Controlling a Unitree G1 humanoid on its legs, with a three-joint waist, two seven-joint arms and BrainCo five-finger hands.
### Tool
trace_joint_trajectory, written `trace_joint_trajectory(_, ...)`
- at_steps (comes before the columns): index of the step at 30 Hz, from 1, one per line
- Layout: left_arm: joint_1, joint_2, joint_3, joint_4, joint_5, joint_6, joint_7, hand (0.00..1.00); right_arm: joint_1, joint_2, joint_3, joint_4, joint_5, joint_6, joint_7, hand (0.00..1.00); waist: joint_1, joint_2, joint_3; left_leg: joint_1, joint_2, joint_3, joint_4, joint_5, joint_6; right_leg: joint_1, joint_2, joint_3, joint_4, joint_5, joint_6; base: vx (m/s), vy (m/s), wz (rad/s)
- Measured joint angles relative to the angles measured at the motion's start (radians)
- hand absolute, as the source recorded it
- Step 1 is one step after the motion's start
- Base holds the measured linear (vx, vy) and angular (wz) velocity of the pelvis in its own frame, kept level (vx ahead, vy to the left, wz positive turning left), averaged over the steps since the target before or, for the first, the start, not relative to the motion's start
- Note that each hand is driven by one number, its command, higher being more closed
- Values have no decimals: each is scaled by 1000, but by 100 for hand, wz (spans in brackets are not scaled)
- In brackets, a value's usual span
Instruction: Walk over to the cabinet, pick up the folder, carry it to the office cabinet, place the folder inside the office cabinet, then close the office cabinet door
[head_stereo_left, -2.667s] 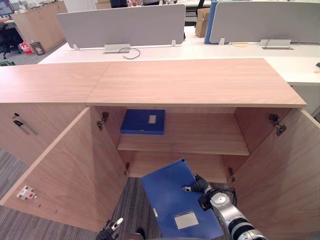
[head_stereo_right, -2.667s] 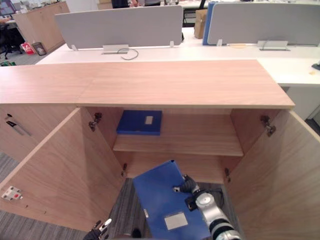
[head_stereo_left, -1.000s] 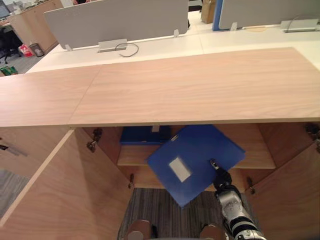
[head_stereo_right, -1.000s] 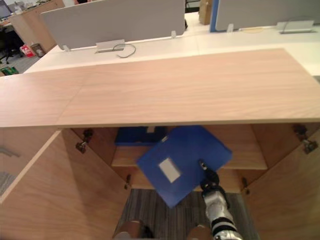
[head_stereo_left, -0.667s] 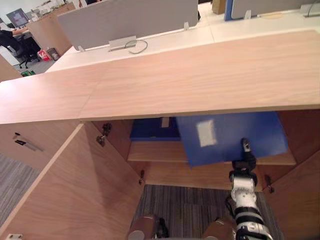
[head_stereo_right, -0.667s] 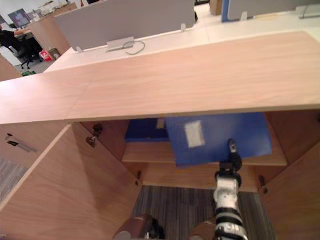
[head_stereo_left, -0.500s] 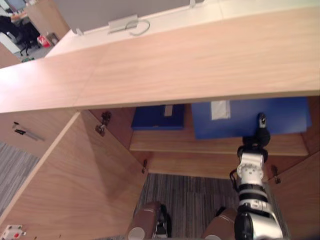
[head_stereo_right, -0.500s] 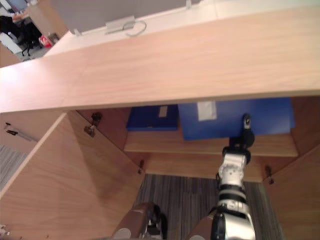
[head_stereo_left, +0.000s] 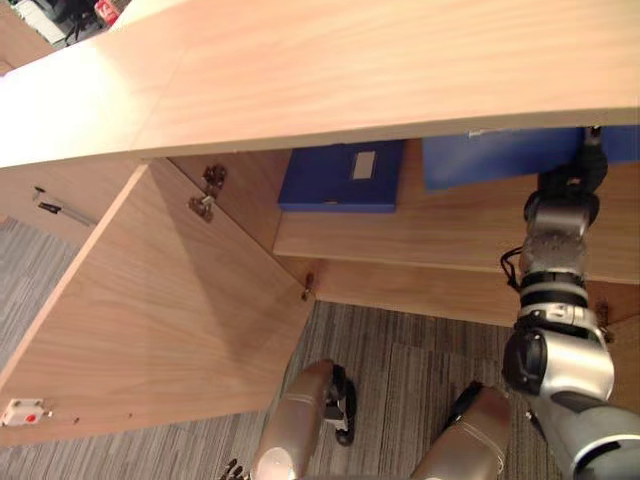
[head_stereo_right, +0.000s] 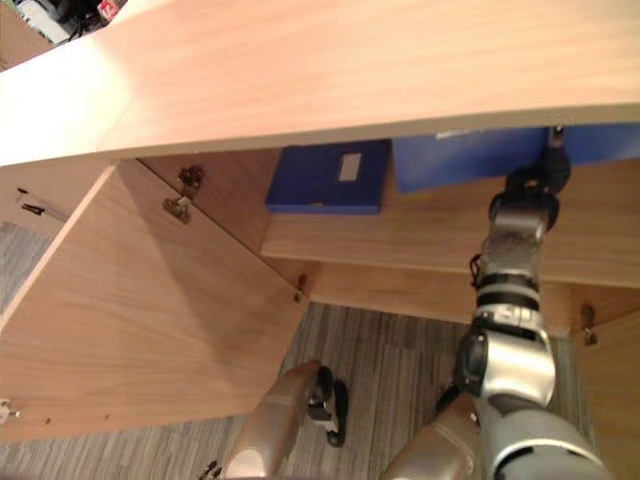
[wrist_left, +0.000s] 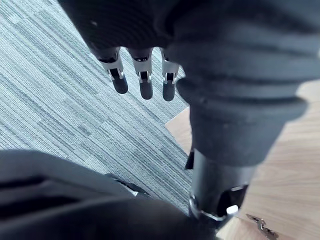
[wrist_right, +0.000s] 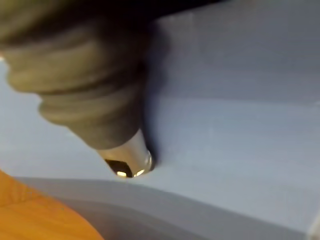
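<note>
A blue folder (head_stereo_left: 480, 158) lies flat on the cabinet's upper shelf (head_stereo_left: 430, 235), its far part hidden under the wooden top (head_stereo_left: 350, 70). My right hand (head_stereo_left: 566, 184) reaches in at its near edge, thumb (wrist_right: 125, 160) pressed on the blue cover, fingers hidden beneath. A second blue folder (head_stereo_left: 340, 180) with a pale label rests on the same shelf to the left, close beside it. My left hand (wrist_left: 142, 75) hangs low over the carpet, fingers straight and holding nothing.
The cabinet's left door (head_stereo_left: 150, 300) stands wide open toward me, with a white latch piece (head_stereo_left: 20, 412) at its lower corner. A dark handle (head_stereo_left: 50, 206) marks the neighbouring cabinet front. Grey striped carpet (head_stereo_left: 400, 370) covers the floor below the shelf.
The camera has dipped and moved closer. My right arm has lifted the held folder up onto the shelf, so part of it sits under the top.
</note>
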Motion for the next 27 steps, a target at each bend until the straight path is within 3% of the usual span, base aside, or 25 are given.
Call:
trace_joint_trajectory(6,1,9,-38,-32,12,8,2,0,-70,-47,5,48,45,1,-66,100,17,16,3,-36,-30,-8,16,1,-1,-33,-40,3,41,-24,2,20,-77,17)
trace_joint_trajectory(9,6,19,-59,-65,35,11,5,0,-89,-57,-8,69,118,-47,-111,100,21,24,4,-77,-40,-18,30,4,-5,-66,-56,2,64,-35,-4,35,-83,20)
trace_joint_trajectory(13,5,22,-79,-89,38,14,12,0,-94,-78,-73,81,122,-90,-172,100,29,47,16,-121,-51,-29,60,4,-7,-99,-71,0,100,-51,-6,42,-93,20)
trace_joint_trajectory(23,-17,22,-93,-83,43,15,36,0,-97,-122,-121,72,110,-111,-269,100,27,79,94,-223,-63,-29,142,3,-22,-222,-100,55,216,-95,-28,7,-91,9)
trace_joint_trajectory(27,-27,21,-96,-70,43,14,42,0,-113,-154,-118,78,36,-86,-275,100,29,79,105,-238,-64,-34,145,9,-34,-239,-102,58,233,-107,-33,17,-113,6)
